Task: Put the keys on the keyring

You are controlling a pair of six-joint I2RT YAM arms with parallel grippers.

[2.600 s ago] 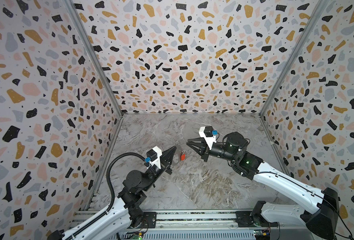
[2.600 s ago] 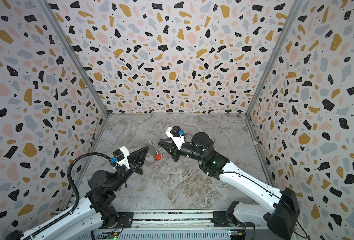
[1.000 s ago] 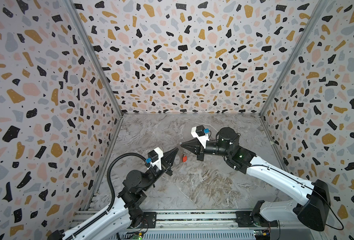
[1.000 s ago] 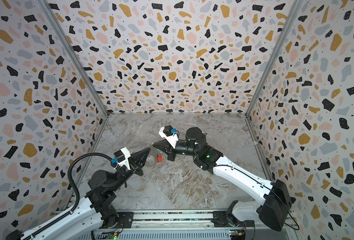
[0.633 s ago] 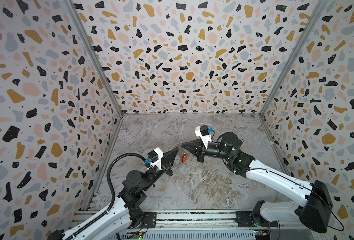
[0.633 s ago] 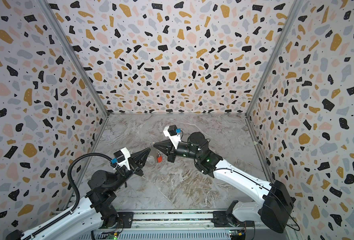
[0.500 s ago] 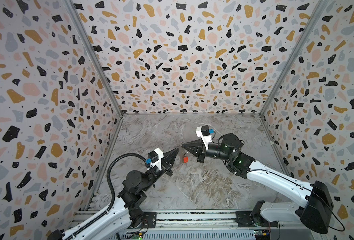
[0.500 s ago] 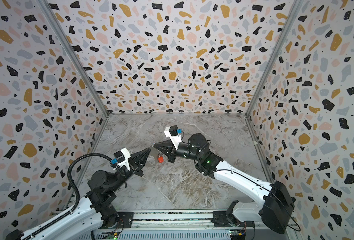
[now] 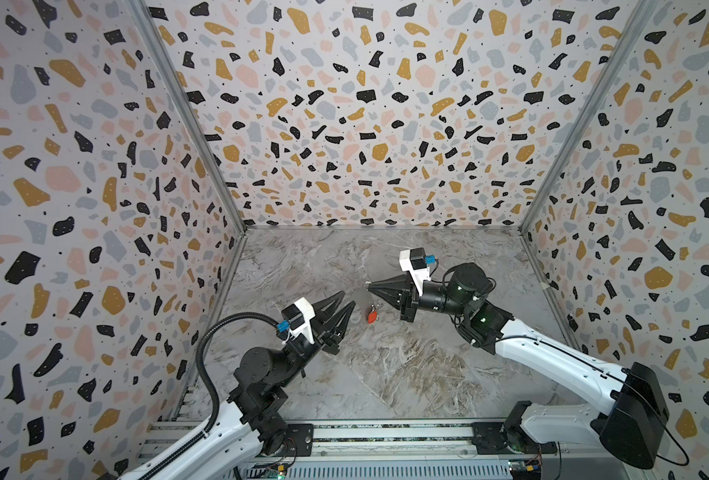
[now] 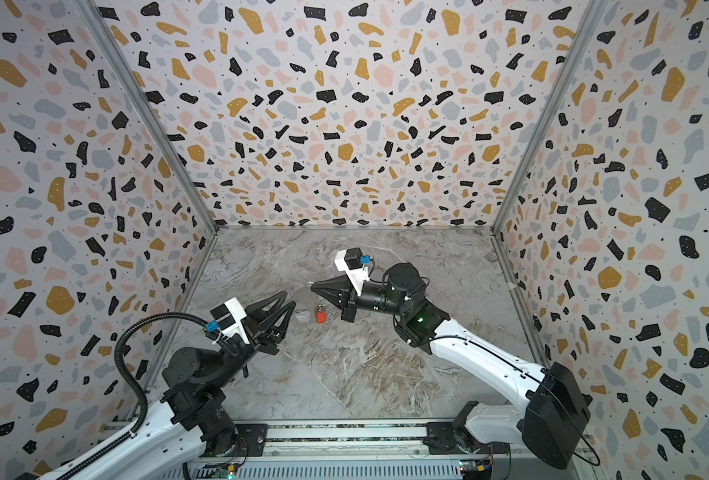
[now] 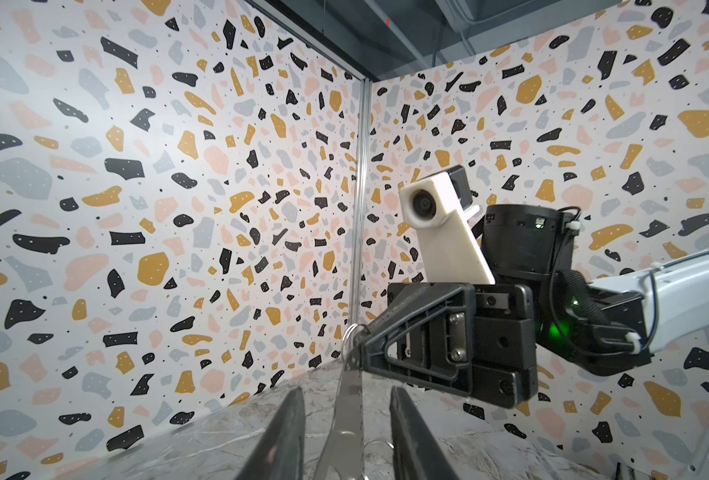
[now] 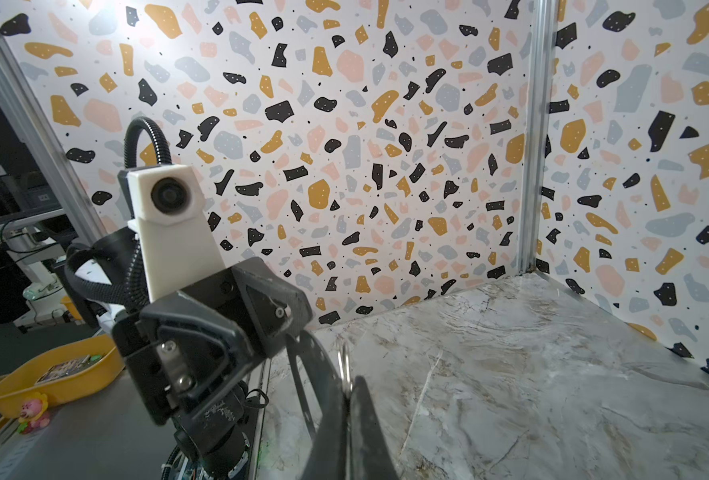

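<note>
The keyring (image 11: 346, 399), a flat grey metal strip, hangs upright from a small wire ring (image 12: 344, 365) at its top. My right gripper (image 9: 368, 284) (image 10: 312, 286) is shut on that ring, pinching it at its tips (image 12: 350, 386). My left gripper (image 9: 348, 300) (image 10: 289, 300) is open. Its fingers (image 11: 290, 424) stand on either side of the strip without touching it. In both top views one of the keys, with a red tag (image 9: 372, 316) (image 10: 321, 316), sits just below the right gripper's tip. Whether it hangs or lies on the floor I cannot tell.
Speckled walls (image 9: 365, 124) close the marble floor (image 9: 386, 365) on three sides. A metal rail (image 9: 386, 436) with both arm bases runs along the front. In the right wrist view a yellow tray (image 12: 53, 374) stands outside the enclosure, behind the left arm.
The left gripper's jaws have come apart and let go of the keyring, which now hangs from the right gripper alone. The right gripper barely moved. The red tag dropped a little.
</note>
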